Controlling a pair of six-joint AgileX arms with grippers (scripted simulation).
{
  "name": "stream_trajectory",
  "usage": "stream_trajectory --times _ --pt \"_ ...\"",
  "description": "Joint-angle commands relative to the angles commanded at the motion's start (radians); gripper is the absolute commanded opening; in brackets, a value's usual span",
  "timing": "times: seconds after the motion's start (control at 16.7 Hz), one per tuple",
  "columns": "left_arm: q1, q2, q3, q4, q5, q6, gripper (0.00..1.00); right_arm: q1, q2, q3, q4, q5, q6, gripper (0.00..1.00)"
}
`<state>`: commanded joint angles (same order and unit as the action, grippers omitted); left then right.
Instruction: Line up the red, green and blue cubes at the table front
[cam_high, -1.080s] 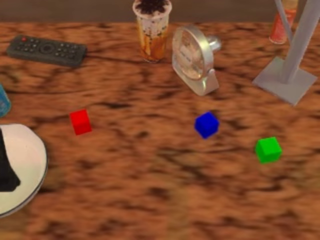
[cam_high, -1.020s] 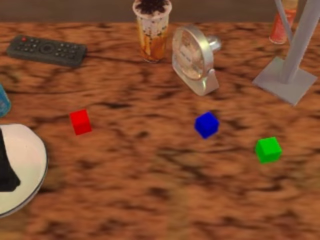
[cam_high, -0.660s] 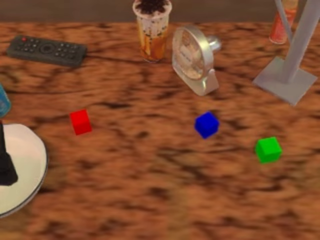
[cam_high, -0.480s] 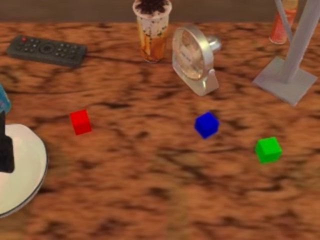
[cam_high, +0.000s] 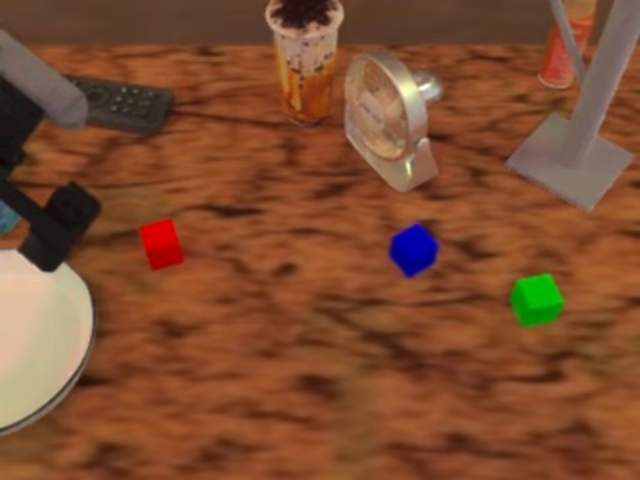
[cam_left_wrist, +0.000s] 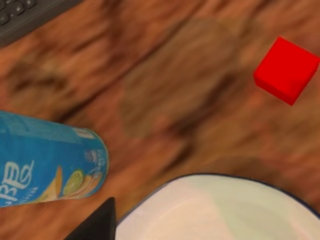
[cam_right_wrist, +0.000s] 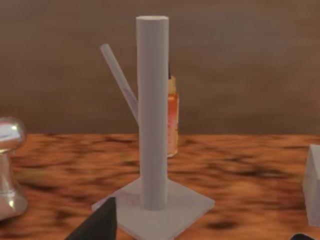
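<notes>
The left claw (cam_high: 45, 235) is positioned over the left side of the worktop (cam_high: 300, 380), above the gap between the white plate (cam_high: 40, 340) and the red cube (cam_high: 161, 244). The red cube lies near the claw, to its right in the top view, apart from it and resting flat on the worktop. Whether the left claw is open or closed cannot be determined; nothing is visibly gripped. In the left wrist view the red cube (cam_left_wrist: 286, 70) appears beyond the plate rim (cam_left_wrist: 210, 181), with a blue can (cam_left_wrist: 50, 160) nearby.

The blue cube (cam_high: 413, 249) sits near the worktop centre, in front of a small silver fan (cam_high: 390, 120). The green cube (cam_high: 537, 299) lies to its right and slightly nearer the front edge. All three cubes are small, glossy, equal in size and well apart from one another.

The right claw does not appear in the top view; its wrist view faces a grey stand (cam_right_wrist: 152, 120), and its opening cannot be determined.
</notes>
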<state>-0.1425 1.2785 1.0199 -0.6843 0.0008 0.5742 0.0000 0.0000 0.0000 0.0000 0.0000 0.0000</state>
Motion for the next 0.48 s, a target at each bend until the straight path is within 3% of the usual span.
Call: stream_trajectory --times 0.48 --pt "-0.078 0.717 0.566 -0.378 0.0 0.317 1.0 0.0 0.0 0.0 0.0 0.0 0.0 1.0"
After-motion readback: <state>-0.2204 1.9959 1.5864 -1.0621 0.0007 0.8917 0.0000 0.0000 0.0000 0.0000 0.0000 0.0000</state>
